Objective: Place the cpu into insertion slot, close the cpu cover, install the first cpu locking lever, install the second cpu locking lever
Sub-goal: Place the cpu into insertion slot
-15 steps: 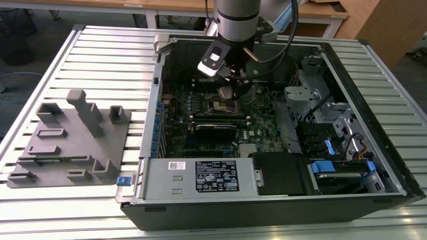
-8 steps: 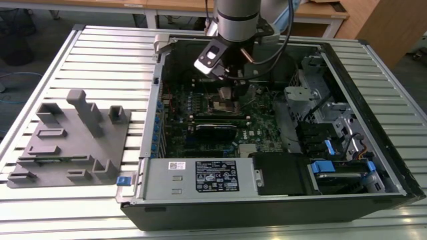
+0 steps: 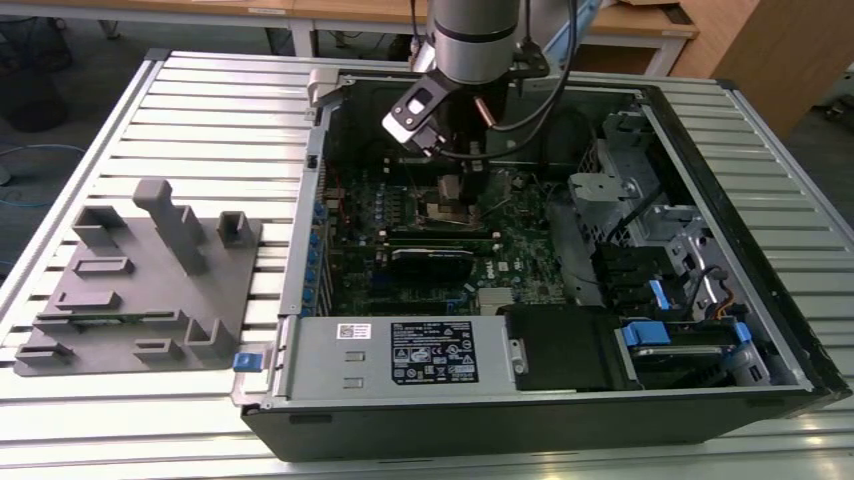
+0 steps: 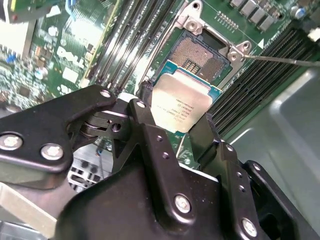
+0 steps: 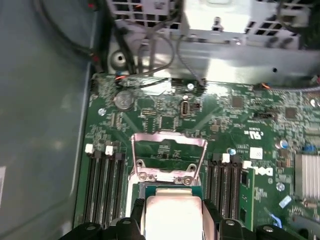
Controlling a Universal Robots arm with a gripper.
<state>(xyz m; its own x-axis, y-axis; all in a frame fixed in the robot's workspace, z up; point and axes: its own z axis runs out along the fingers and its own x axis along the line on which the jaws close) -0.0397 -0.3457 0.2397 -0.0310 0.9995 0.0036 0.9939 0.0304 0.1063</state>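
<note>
My gripper is shut on the cpu, a silver-topped square chip pinched by its edges between two black fingers. The chip hangs tilted just above the insertion slot, whose gold contact field lies bare inside its metal rim. In the first wrist view the cpu sits between the fingers, and beyond it the cpu cover stands swung up and open. A thin locking lever sticks out beside the socket. In the exterior view the gripper is low inside the case, over the socket area.
Long black memory slots flank the socket on both sides. A black card, the power supply and a drive cage crowd the open computer case. A grey fixture block stands on the slatted table at the exterior view's left.
</note>
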